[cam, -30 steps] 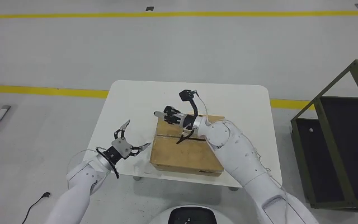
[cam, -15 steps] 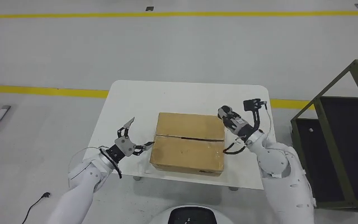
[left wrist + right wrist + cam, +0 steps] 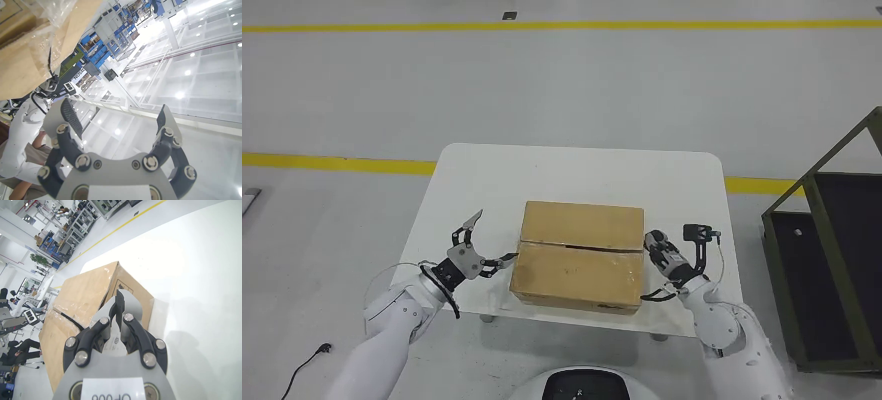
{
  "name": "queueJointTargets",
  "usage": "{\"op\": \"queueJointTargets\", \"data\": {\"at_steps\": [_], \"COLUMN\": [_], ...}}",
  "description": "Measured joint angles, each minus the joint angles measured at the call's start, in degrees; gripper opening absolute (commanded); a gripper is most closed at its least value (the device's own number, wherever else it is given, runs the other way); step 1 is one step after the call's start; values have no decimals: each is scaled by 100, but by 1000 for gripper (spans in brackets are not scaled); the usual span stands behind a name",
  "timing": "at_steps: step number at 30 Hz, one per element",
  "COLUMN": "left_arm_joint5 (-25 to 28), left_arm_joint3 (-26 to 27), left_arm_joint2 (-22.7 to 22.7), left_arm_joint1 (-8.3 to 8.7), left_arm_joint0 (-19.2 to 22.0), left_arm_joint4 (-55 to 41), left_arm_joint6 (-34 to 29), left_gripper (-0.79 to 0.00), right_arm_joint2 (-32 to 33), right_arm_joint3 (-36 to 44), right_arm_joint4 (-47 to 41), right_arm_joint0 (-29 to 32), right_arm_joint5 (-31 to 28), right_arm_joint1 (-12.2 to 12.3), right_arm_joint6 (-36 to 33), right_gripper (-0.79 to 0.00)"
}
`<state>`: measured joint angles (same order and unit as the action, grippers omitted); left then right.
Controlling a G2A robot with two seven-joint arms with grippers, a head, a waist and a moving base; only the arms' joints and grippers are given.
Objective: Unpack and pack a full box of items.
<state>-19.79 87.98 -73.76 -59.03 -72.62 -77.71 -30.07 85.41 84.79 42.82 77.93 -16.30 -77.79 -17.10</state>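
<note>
A closed brown cardboard box (image 3: 580, 254) sits near the front of the white table (image 3: 582, 170), its top flaps meeting along a dark seam with clear tape over it. My left gripper (image 3: 482, 242) is open just off the box's left side, tilted upward, with nothing between its fingers (image 3: 70, 117). In the left wrist view the box (image 3: 20, 51) looms close above my left gripper (image 3: 115, 121). My right gripper (image 3: 654, 243) is shut and empty beside the box's right end. The right wrist view shows the box (image 3: 83, 294) just beyond my right gripper (image 3: 119, 300).
The table's far half is bare white surface. A dark green metal rack (image 3: 832, 240) stands on the floor to the right. Yellow floor lines (image 3: 332, 160) run behind the table.
My right arm has swung from over the box's top, out to the right and down to the box's right end. The left gripper has edged slightly closer to the box.
</note>
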Motion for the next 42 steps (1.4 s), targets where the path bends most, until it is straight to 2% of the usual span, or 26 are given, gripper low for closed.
{"op": "queueJointTargets", "data": {"at_steps": [7,10,19,26,30,34,38,42], "left_arm_joint5": [0,-86,-239,-233,-233,-216,-129,-313], "left_arm_joint3": [21,204,381,376,376,385,490,479], "left_arm_joint2": [10,136,956,958,959,976,1173,1517], "left_arm_joint1": [-2,-28,-174,-175,-175,-178,-260,-382], "left_arm_joint0": [-1,65,688,688,688,668,721,1082], "left_arm_joint4": [11,170,1261,1239,1239,1297,1243,1307], "left_arm_joint6": [15,157,539,541,541,594,607,1255], "left_gripper": [0,0,0,0,0,0,0,0], "right_arm_joint2": [-382,-344,182,222,184,142,78,61], "right_arm_joint3": [-484,-558,219,761,1027,1080,992,945], "right_arm_joint4": [-147,-192,-221,-20,209,632,618,570], "right_arm_joint0": [-392,-464,-77,137,225,271,272,233], "right_arm_joint5": [-255,-285,-78,130,-19,-83,-137,-105], "right_arm_joint1": [-27,-12,113,167,195,226,234,245], "right_arm_joint6": [-57,13,-146,-359,-275,-180,-72,-75], "right_gripper": [-785,-785,-785,-785,-785,-785,-785,-785]}}
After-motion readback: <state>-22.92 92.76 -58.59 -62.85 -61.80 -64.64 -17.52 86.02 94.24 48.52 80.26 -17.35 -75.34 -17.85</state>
